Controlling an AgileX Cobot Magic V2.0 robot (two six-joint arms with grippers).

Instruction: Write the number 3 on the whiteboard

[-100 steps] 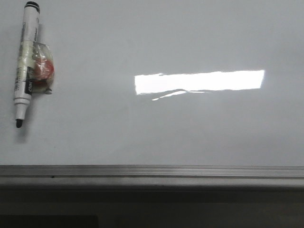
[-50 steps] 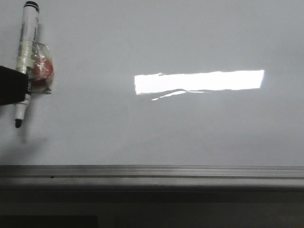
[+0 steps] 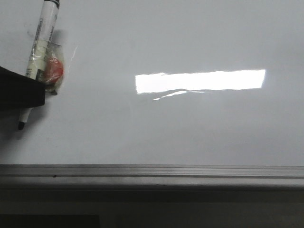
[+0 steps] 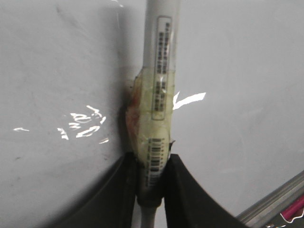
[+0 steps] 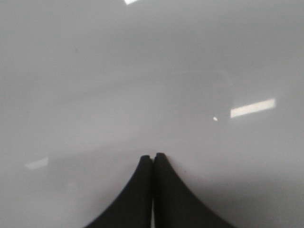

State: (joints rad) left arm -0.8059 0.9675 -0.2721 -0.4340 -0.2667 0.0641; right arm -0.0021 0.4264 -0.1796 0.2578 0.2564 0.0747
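The whiteboard is a glossy white-grey board that fills the front view, with a grey metal rail along its lower edge. No drawn number 3 shows on it. A white marker pen with tape and a red lump on its barrel stands tilted at the far left, black tip down near the board. My left gripper is shut on the marker's lower barrel; in the left wrist view both black fingers clamp it. My right gripper is shut and empty over bare board.
A bright rectangular light reflection lies on the board right of centre. A dark strip runs below the rail. In the left wrist view the rail shows at one corner with something pink beyond it.
My left gripper came in from the left, closed on the marker and lifted its top end, tilting it to the right. The tip has stayed at about the same spot.
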